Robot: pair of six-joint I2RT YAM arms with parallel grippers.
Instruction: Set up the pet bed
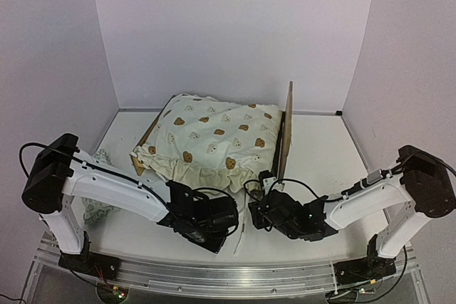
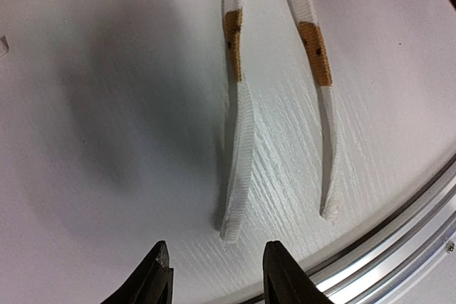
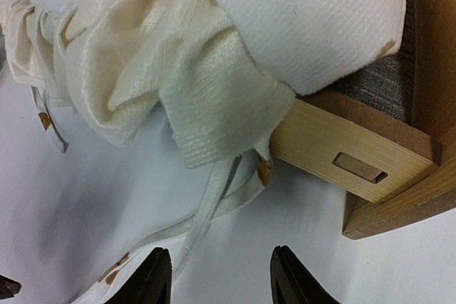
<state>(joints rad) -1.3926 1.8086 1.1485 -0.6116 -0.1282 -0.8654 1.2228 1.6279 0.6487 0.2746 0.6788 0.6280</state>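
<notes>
Both arms are low over the table (image 1: pixel 324 151) in front of the pet bed (image 1: pixel 287 127), which stands toward the back with a cream bear-print cover (image 1: pixel 214 137) heaped over it. The left gripper (image 2: pixel 217 255) has its jaws apart with nothing between them. Just ahead of its tips, two white ties (image 2: pixel 239 161) lie flat on the table, each with a brown patch farther out. Their loose ends point back toward the jaws, and the metal rail (image 2: pixel 402 247) at the table's edge runs off to the jaws' right. The right gripper (image 3: pixel 219 261) is parted too and grips nothing. Ahead of it and to the right is the bed's plywood corner, with the grey base (image 3: pixel 377 80) above it. The cover's ruffle hangs ahead and left, and a tie (image 3: pixel 206 211) trails down from it towards the left fingertip.
</notes>
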